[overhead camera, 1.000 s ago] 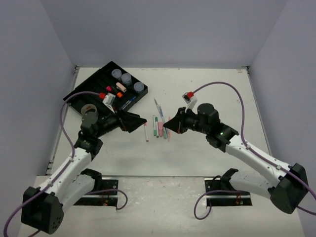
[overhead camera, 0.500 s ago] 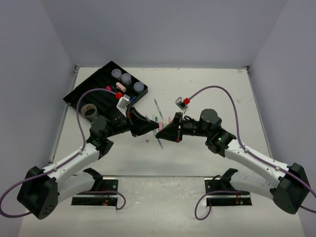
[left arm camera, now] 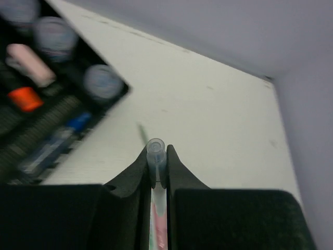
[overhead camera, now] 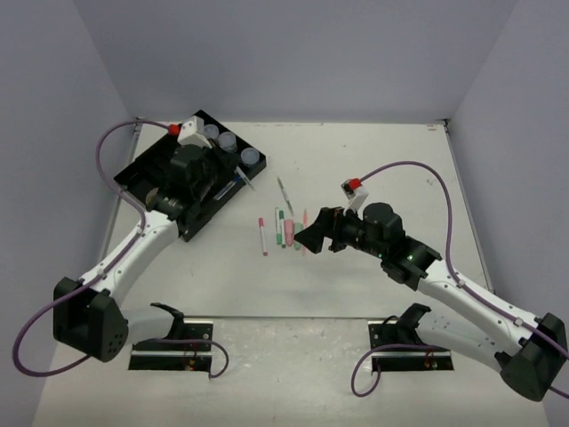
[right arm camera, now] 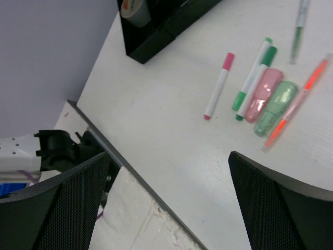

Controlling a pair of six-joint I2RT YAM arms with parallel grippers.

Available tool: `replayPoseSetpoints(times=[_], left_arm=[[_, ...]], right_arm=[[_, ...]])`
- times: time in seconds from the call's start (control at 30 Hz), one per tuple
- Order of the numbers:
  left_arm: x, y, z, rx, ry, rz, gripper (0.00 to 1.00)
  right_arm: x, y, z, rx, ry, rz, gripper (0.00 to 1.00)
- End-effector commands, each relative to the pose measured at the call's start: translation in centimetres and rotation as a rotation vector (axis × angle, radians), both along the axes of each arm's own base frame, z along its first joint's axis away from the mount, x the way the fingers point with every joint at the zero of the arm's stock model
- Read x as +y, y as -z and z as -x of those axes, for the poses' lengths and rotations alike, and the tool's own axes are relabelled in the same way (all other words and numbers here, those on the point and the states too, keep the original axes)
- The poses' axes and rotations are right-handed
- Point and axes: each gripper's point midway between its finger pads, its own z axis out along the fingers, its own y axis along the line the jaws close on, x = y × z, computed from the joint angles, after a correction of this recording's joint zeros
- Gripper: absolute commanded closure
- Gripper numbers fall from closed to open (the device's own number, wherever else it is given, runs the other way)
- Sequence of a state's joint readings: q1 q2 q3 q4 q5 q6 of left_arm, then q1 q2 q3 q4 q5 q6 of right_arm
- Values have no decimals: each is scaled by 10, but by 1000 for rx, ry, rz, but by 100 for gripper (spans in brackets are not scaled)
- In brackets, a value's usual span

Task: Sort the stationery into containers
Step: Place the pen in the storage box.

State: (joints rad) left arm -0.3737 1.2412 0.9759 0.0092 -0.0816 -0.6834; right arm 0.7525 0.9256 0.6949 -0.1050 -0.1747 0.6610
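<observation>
My left gripper [overhead camera: 229,171] hangs over the right edge of the black tray [overhead camera: 147,169] and is shut on a thin pen with a clear cap [left arm camera: 155,156]. The pen's end sticks out between the fingertips of that gripper [left arm camera: 155,152]. Three round jars [overhead camera: 228,140] stand in the tray, with a pink marker [left arm camera: 30,64], an orange marker [left arm camera: 24,98] and a blue pen [left arm camera: 54,146]. My right gripper [right arm camera: 169,203] is open and empty, high over the table just short of a row of loose pens: a pink-capped pen [right arm camera: 218,86], green pens [right arm camera: 253,78], a pink marker [right arm camera: 263,94], a green marker [right arm camera: 274,107] and an orange pen [right arm camera: 296,104].
A thin green pen [overhead camera: 283,191] lies apart, behind the row. A tape ring [right arm camera: 134,10] sits at the tray's near corner. The table's front edge [right arm camera: 104,151] runs well in front of the right gripper. Grey walls close the table in on three sides.
The grippers met at mid-table. The left one shut on the pen, the right one opened. The left arm then swung back over the tray with the pen, and the right barely moved.
</observation>
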Motion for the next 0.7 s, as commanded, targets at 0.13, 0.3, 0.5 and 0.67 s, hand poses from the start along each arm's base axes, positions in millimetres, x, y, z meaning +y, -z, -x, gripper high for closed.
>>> replayPoseSetpoints(times=[0.13, 0.3, 0.5, 0.67], left_arm=[[165, 38, -86, 156, -585, -192, 100], [212, 102, -137, 343, -668, -197, 100], [221, 133, -161, 376, -627, -97, 100], [210, 151, -162, 373, -591, -37, 100]], right_arm=[[-38, 13, -4, -51, 143, 88, 1], [-40, 17, 0, -49, 132, 93, 1], [-45, 23, -4, -62, 148, 134, 1], [-51, 27, -7, -63, 176, 154, 1]])
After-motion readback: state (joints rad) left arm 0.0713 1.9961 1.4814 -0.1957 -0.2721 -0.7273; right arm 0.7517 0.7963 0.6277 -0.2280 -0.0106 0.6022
